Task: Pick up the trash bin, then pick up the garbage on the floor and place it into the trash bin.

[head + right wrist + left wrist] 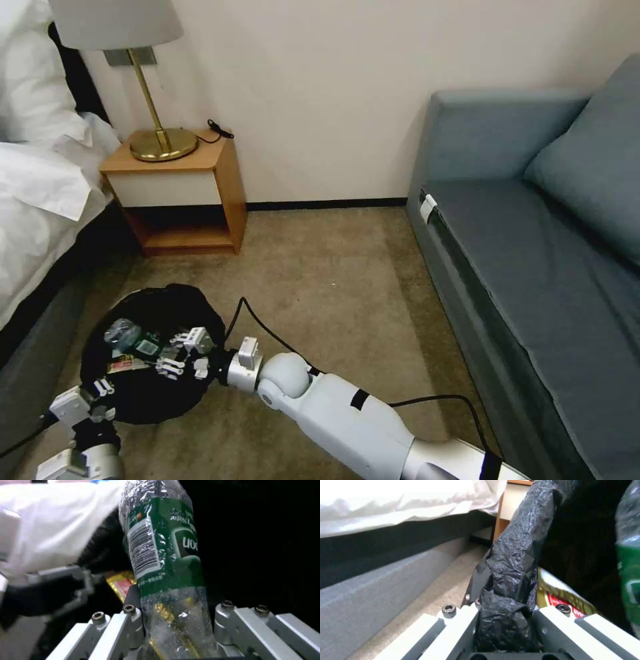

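The trash bin [155, 405], round and lined with a black bag, is at the lower left of the head view, beside the bed. My left gripper [100, 393] is shut on its near rim, and the left wrist view shows the black bag [516, 555] pinched between the left gripper's [503, 620] fingers. My right gripper [175, 353] reaches over the bin's mouth, opening around a clear bottle [127, 333] with a green label [163, 555]. The bottle stands between the right gripper's [176, 625] fingers. A red-and-yellow wrapper [123, 365] [118, 583] [560, 595] lies inside the bin.
A wooden nightstand [180, 193] with a brass lamp [160, 140] stands against the far wall. The white-sheeted bed [40, 200] runs along the left and a grey-blue sofa [533, 233] along the right. A black cable [267, 327] trails over the beige carpet [333, 267] between them.
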Controlling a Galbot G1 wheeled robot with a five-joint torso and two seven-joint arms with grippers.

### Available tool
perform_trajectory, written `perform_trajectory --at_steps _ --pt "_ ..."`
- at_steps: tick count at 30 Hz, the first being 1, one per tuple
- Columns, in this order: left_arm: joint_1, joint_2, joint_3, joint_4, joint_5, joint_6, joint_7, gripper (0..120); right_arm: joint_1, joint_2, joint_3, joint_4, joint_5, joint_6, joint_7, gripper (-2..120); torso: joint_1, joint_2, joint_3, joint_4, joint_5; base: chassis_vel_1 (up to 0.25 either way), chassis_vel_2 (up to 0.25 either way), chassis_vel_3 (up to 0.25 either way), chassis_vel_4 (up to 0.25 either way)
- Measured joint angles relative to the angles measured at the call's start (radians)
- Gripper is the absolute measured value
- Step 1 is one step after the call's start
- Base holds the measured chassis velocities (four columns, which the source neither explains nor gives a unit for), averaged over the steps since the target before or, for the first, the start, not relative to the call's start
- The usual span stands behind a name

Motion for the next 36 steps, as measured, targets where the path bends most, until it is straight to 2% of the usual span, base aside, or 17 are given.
perform_trajectory --at_steps 1,4,6,8,10,13,14,17,18,21,28,32,36 --pt "0.000 0.000 0.000 0.000 0.000 0.000 0.000 3 0.000 0.000 0.000 0.000 0.000 0.000 0.000 28 0.000 0.000 0.000 0.0000 0.0000 0.000 0.000 0.000 0.000" --pt "0.006 0.001 0.005 0.000 0.002 -0.006 0.010 3 -0.008 -0.005 -0.001 0.007 -0.019 -0.005 0.012 42 0.000 0.000 0.000 0.0000 0.0001 0.000 0.000 0.000 0.000" --pt "0.008 0.000 0.006 0.000 0.003 -0.006 0.011 3 -0.009 -0.005 0.000 0.006 -0.025 -0.005 0.013 43 0.000 0.000 0.000 0.0000 0.0000 0.000 0.000 0.000 0.000" --pt "0.013 0.000 0.006 -0.002 0.004 -0.007 0.012 3 -0.012 -0.005 0.005 0.000 -0.043 -0.004 0.023 55 0.000 0.000 0.000 0.0000 0.0000 0.000 0.000 0.000 0.000" --pt "0.014 0.000 0.006 -0.002 0.004 -0.008 0.012 3 -0.013 -0.005 0.005 0.000 -0.045 -0.004 0.026 57 0.000 0.000 0.000 0.0000 0.0000 0.000 0.000 0.000 0.000" --pt "0.020 -0.006 0.010 -0.004 -0.015 -0.007 0.009 3 -0.013 -0.006 0.010 -0.005 -0.060 -0.003 0.041 75 0.000 0.000 0.000 0.0000 0.0001 0.000 0.000 0.000 0.000" --pt "0.020 -0.006 0.010 -0.004 -0.015 -0.007 0.009 3 -0.013 -0.006 0.010 -0.005 -0.060 -0.003 0.041 75 0.000 0.000 0.000 0.0000 0.0001 0.000 0.000 0.000 0.000" --pt "0.020 -0.012 0.017 -0.003 -0.051 0.004 -0.011 3 -0.009 -0.010 0.013 -0.006 -0.081 -0.003 0.049 88 0.000 0.000 0.000 0.0000 0.0001 0.000 0.000 0.000 0.000" --pt "0.020 -0.012 0.017 -0.003 -0.051 0.004 -0.011 3 -0.009 -0.010 0.013 -0.006 -0.081 -0.003 0.049 88 0.000 0.000 0.000 0.0000 0.0001 0.000 0.000 0.000 0.000" --pt "0.014 -0.014 0.021 0.005 -0.083 0.018 -0.036 3 -0.009 -0.020 0.017 0.006 -0.089 0.001 0.050 99 0.000 0.000 0.000 0.0000 0.0001 0.000 0.000 0.000 0.000" --pt "-0.014 -0.008 0.012 0.017 -0.158 0.045 -0.078 3 -0.017 -0.055 0.035 0.072 -0.073 0.009 0.002 100 0.000 0.000 0.000 0.0000 0.0002 0.000 0.000 0.000 0.000" --pt "-0.059 0.003 -0.005 0.062 -0.200 0.047 -0.091 3 -0.012 -0.131 0.047 0.231 0.074 -0.075 -0.059 100 0.000 0.000 0.000 0.0001 0.0002 0.000 0.000 0.000 0.000" --pt "-0.085 0.015 -0.005 0.063 -0.245 0.058 -0.094 3 0.007 -0.153 0.111 0.259 0.111 -0.080 -0.076 100 0.000 0.000 0.000 0.0001 0.0003 0.000 0.000 0.000 0.000"
